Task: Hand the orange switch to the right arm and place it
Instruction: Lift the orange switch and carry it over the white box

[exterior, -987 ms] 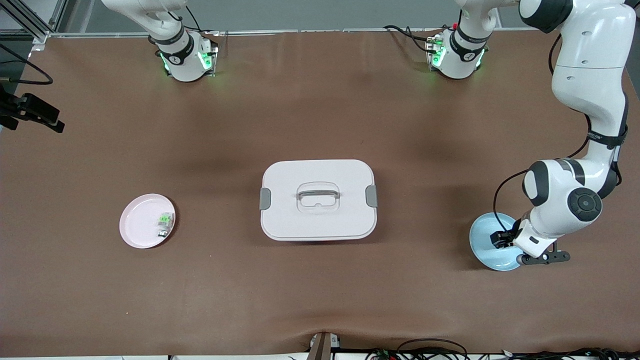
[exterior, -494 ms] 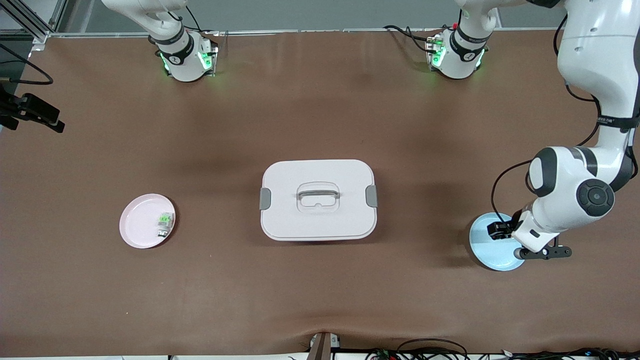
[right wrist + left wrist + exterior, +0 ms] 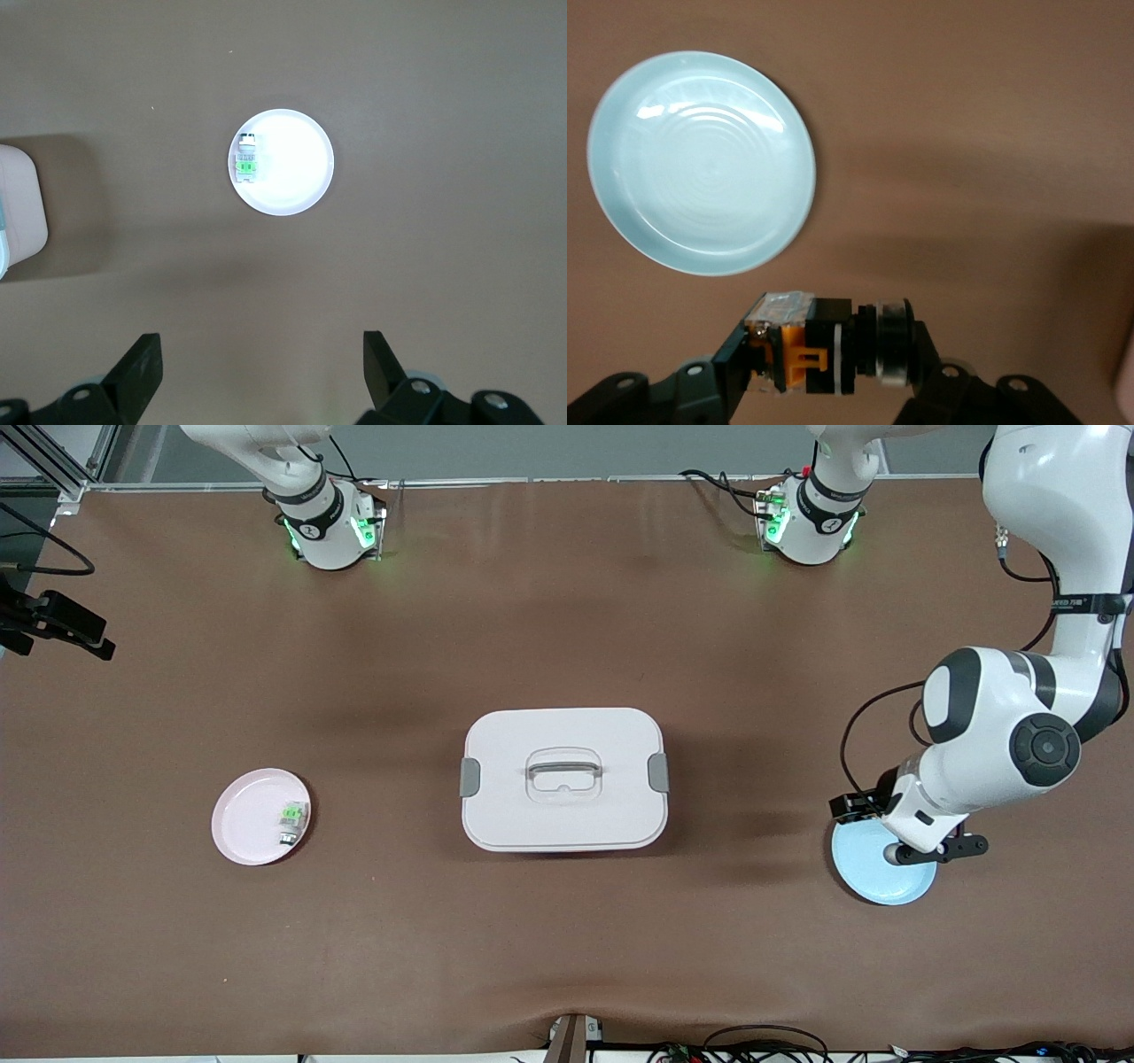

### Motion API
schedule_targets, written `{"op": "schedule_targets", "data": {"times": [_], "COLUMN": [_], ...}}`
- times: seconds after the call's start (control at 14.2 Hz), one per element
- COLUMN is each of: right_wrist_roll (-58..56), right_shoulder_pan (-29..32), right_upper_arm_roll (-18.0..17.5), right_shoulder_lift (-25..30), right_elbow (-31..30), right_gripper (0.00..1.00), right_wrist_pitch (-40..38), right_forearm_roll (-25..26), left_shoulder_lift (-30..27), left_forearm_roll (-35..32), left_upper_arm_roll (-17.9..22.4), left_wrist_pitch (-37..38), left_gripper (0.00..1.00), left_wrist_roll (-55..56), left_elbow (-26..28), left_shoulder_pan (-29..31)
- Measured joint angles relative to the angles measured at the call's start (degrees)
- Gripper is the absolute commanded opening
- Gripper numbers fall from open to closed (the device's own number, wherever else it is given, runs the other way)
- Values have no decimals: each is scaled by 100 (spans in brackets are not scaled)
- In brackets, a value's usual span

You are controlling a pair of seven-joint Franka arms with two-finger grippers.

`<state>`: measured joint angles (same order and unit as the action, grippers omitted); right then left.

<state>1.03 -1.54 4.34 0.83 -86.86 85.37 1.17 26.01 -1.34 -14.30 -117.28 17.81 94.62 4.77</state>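
We are looking at a brown table (image 3: 567, 629) with a white lidded box (image 3: 563, 779) sitting at the center of the front view. At the lower right of that frame, the left arm (image 3: 1010, 726) is reaching down, and its left gripper (image 3: 829, 347) is hanging in the air over the brown table just beside the light blue plate (image 3: 882, 872). In the left wrist view, low in the frame, we are seeing its two fingers (image 3: 740, 354) clamping the orange switch (image 3: 833, 345) between them, the switch lying sideways with its orange part at one end and its dark round part at the other. The blue plate is sitting bare in the upper left of that wrist frame, and the switch is clear of it.

At the lower left of the front view, a pink plate (image 3: 248, 828) is carrying a small green-and-silver switch (image 3: 291, 821) near its rim. The right arm (image 3: 301, 487) is waiting with its base and lower links showing at the upper left and its gripper at the left edge. The right gripper (image 3: 262, 365) is hovering high over the table, its fingers spread wide and holding nothing, as we are seeing along the bottom of the right wrist frame.
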Motion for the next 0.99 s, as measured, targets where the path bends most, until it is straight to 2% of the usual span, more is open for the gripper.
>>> {"op": "schedule_targets", "data": {"times": [0.49,0.99], "right_wrist_roll": [-77,-203], "right_shoulder_pan": [-4,-93], "right_upper_arm_roll": [-14,-16], "right_shoulder_lift": [0,-39], "right_elbow": [5,43], "right_gripper": [100,100], "right_wrist_pitch": [21,-96], "right_forearm_roll": [-2,1], "left_shoulder_lift": [-412,-423], "left_forearm_roll": [453,1116], "left_upper_arm_roll": [-886,-1667], "left_wrist_pitch": [445,582], "left_gripper": [0,0], "left_wrist_roll": [1678,3521], "left_elbow": [-24,-320], "left_shoulder_pan": [-20,-69]}}
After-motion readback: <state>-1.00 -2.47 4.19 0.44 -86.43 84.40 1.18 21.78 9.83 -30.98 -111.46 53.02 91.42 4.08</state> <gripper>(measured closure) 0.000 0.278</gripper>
